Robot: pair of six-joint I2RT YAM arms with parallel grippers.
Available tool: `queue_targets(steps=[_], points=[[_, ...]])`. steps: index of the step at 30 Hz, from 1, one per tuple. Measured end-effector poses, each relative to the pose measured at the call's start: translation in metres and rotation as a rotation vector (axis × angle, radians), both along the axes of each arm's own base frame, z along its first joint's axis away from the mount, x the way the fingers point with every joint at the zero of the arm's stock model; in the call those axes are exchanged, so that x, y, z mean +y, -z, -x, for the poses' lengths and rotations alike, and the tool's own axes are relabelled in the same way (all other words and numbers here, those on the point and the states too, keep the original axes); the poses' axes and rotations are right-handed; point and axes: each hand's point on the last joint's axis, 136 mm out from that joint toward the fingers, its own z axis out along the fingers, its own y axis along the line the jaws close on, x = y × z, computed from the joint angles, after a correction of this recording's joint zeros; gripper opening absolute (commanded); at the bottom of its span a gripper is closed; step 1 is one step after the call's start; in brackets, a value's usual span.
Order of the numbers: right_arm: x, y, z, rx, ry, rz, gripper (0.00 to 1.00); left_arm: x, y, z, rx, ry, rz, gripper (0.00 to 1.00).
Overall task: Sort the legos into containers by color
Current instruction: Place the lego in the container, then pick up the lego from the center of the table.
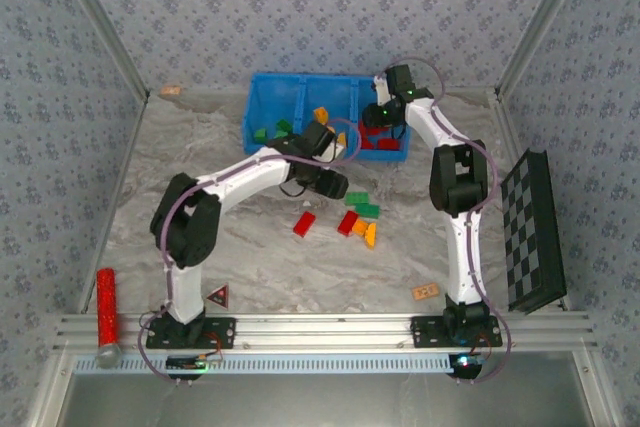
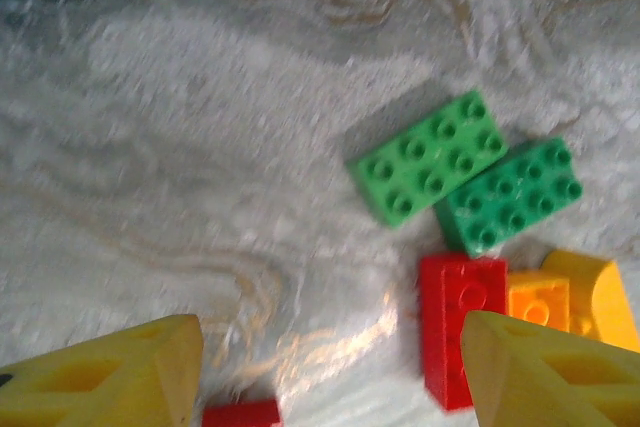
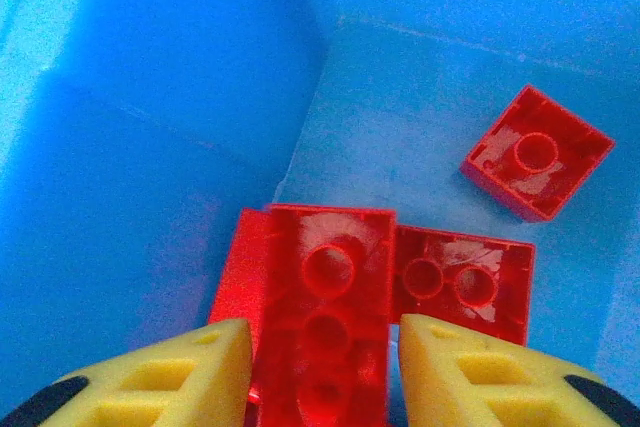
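My right gripper [image 3: 325,337] hung in the blue bin's [image 1: 262,87] right compartment, fingers slightly apart around a red brick [image 3: 322,257]; I couldn't tell if they gripped. Other red bricks [image 3: 537,152] lay beside it. Green bricks [image 1: 272,131] sat in the left compartment, an orange brick [image 1: 321,114] in the middle. My left gripper [image 2: 330,337] gaped empty over loose legos [image 2: 430,155] before the bin.

Checkerboard [image 1: 532,232], red cylinder [image 1: 106,302], tan tile [image 1: 425,291], triangle [image 1: 217,295]

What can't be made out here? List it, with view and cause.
- Right wrist: whether the right gripper grips the long red brick or merely flanks it; the bottom edge cuts off its near end.
- Left wrist: a second red brick at the bottom edge is mostly cut off.
- Top external: the right compartment and its bricks, mostly covered by the right arm.
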Motion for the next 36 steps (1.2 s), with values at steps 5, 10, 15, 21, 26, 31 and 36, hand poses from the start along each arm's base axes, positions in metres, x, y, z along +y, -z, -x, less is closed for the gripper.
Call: queue_targets(steps=[5,10,15,21,26,31,36], points=[[0.003,-0.001,0.001,0.002,-0.014,-0.014,0.56,-0.03,0.003,-0.008,0.068,0.01,0.01,0.77],[0.005,-0.004,0.002,-0.001,-0.024,-0.025,0.56,-0.047,0.007,-0.005,0.153,-0.025,0.001,0.77],[0.005,-0.026,0.003,-0.032,-0.028,-0.04,0.57,-0.059,0.006,0.005,0.212,-0.074,-0.038,0.84],[0.006,-0.092,0.014,-0.135,-0.045,-0.083,0.57,-0.066,0.017,0.018,0.219,-0.143,-0.131,0.94],[-0.004,-0.142,0.033,-0.214,-0.044,-0.112,0.58,-0.061,0.028,0.021,0.203,-0.202,-0.2,0.94],[-0.024,-0.164,0.05,-0.245,-0.024,-0.128,0.58,-0.061,0.045,0.013,0.208,-0.261,-0.227,0.93],[-0.042,-0.164,0.063,-0.238,0.005,-0.147,0.58,-0.068,0.061,0.005,0.218,-0.303,-0.229,0.92]])
